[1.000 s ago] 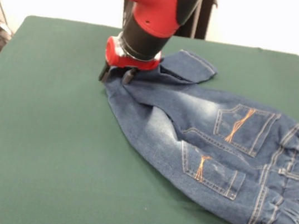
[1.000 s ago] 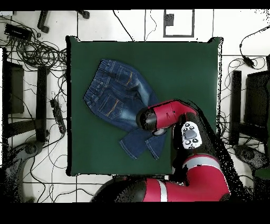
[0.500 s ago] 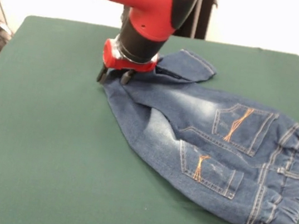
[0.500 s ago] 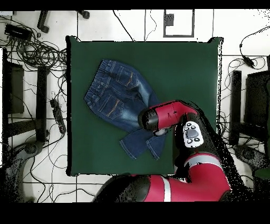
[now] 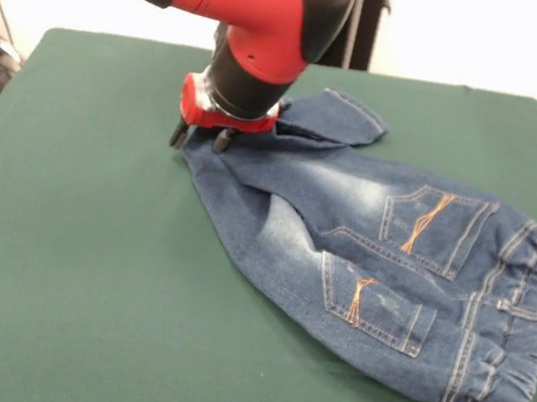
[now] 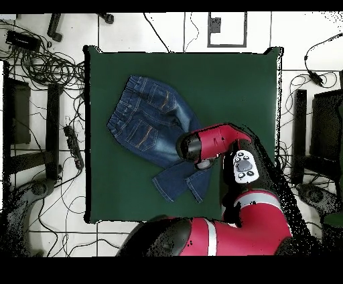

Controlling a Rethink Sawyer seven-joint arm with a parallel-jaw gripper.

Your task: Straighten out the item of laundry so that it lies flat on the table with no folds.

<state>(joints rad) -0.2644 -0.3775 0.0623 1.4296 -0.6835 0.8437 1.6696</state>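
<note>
End effector (image 5: 198, 136) first: it sits low at the bend of one trouser leg, its two dark fingertips (image 5: 177, 134) set fully apart and touching the denim, though whether cloth is pinched between them cannot be told. Beneath everything spreads the green worktop (image 5: 57, 261). On it lies the item of laundry (image 5: 388, 280), back pockets up, gathered waistband at the picture's right in the front view, one leg folded behind the other near the red arm (image 6: 214, 140).
</note>
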